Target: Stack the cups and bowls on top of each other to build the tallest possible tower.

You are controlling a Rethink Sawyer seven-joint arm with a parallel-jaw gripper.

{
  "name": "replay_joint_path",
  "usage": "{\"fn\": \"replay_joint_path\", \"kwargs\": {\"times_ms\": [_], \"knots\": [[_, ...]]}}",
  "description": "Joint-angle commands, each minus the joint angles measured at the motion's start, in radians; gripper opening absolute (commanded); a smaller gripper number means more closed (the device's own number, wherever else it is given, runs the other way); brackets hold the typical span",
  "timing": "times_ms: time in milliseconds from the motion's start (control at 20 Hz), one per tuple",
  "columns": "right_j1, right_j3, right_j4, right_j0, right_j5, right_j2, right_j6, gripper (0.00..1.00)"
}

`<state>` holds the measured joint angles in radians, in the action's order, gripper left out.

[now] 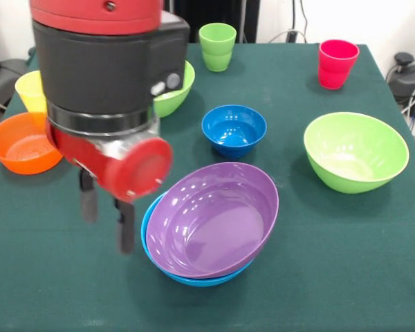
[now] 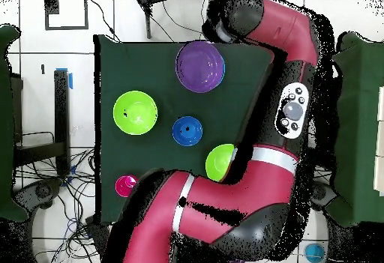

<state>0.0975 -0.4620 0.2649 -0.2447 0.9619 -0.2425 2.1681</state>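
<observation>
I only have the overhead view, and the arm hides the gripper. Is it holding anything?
Observer: No. In the front view the gripper is open and empty, beside the purple bowl.
Operator: Is that bowl seated flat?
Observer: No, it sits tilted in the large blue bowl.
Operator: Any bowl I'm missing under the arm?
Observer: The orange bowl stands by the table's edge, a yellow cup next to it.
</observation>
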Motion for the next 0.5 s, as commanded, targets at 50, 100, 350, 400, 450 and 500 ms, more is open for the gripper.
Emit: {"fn": "replay_joint_path", "kwargs": {"times_ms": [50, 100, 350, 400, 450, 500], "knots": [[-0.070, 0.095, -0.072, 0.060, 0.109, 0.186, -0.540, 1.00], [-0.066, 0.091, -0.068, 0.072, 0.112, 0.185, -0.553, 1.00], [-0.059, 0.064, -0.053, 0.115, 0.113, 0.168, -0.548, 1.00], [-0.058, 0.057, -0.053, 0.124, 0.106, 0.160, -0.532, 1.00], [-0.058, 0.051, -0.053, 0.131, 0.094, 0.160, -0.534, 1.00], [-0.056, 0.039, -0.051, 0.136, 0.083, 0.162, -0.535, 1.00]]}}
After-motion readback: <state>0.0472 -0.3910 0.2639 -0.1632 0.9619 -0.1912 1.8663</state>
